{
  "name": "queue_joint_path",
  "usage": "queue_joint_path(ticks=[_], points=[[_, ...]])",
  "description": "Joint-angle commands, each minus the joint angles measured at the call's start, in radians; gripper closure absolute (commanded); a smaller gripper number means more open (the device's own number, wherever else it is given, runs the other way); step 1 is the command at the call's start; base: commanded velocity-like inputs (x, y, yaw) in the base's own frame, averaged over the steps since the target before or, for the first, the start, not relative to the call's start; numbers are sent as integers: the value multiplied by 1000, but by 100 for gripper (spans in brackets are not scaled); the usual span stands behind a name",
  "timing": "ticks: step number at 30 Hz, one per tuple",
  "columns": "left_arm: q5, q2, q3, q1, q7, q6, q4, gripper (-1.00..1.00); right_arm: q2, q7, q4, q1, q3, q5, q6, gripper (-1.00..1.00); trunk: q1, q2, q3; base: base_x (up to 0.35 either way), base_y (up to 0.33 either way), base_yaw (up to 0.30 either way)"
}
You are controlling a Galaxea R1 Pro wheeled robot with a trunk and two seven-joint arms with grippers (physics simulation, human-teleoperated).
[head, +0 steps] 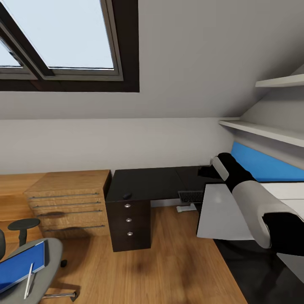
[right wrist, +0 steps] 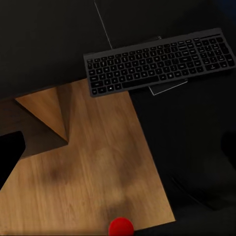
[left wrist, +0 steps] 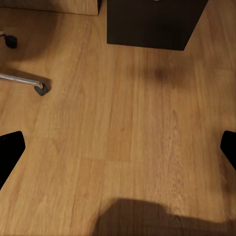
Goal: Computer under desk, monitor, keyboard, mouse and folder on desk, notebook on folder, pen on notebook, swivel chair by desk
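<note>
The head view looks down into an attic bedroom with sloped grey walls and a skylight [head: 63,38]. A black L-shaped worktop [head: 147,183] stands against the low wall, with a black drawer unit [head: 130,223] under its left end. A small dark mouse [head: 126,195] lies on the worktop above those drawers. A wooden dresser [head: 69,200] stands just beside the drawer unit on its left.

The keyboard [head: 191,196] lies at the inner corner of the worktop, its front edge hanging past the rim over the floor [head: 169,261]; the right wrist view shows it [right wrist: 157,61] the same way. A red ball [right wrist: 121,227] shows at the edge of that view.

The right arm [head: 249,198] reaches over the worktop, in front of a large white panel [head: 219,213], likely the monitor's back.

At the lower left, the swivel chair [head: 48,257] stands well apart from the worktop. The blue folder [head: 19,266] lies on its seat, with the pen [head: 29,280] resting on the folder's near corner. A dark edge beside the folder may be the notebook; I cannot tell.

The left end effector [left wrist: 118,147] hangs over bare floor with its fingers spread wide and nothing between them. The right end effector [right wrist: 123,152] is also spread wide and holds nothing.
</note>
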Motion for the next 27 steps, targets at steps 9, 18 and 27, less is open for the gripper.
queue_joint_path(ticks=[9, 18, 27], points=[[2, 0, 1, 0, -1, -3, 0, -100, 12, -7, 8, 0, 7, -11, 2, -100, 0, -1, 0, -100, 0, 0], [3, 0, 1, 0, -1, -3, 0, -100, 23, -9, 10, 0, 6, -9, -2, -100, 0, -1, 0, -21, 0, 0], [3, 0, 1, 0, -1, -3, 0, -100, 25, -9, 10, 0, 6, -9, -2, -100, 0, -1, 0, -74, -9, 0]])
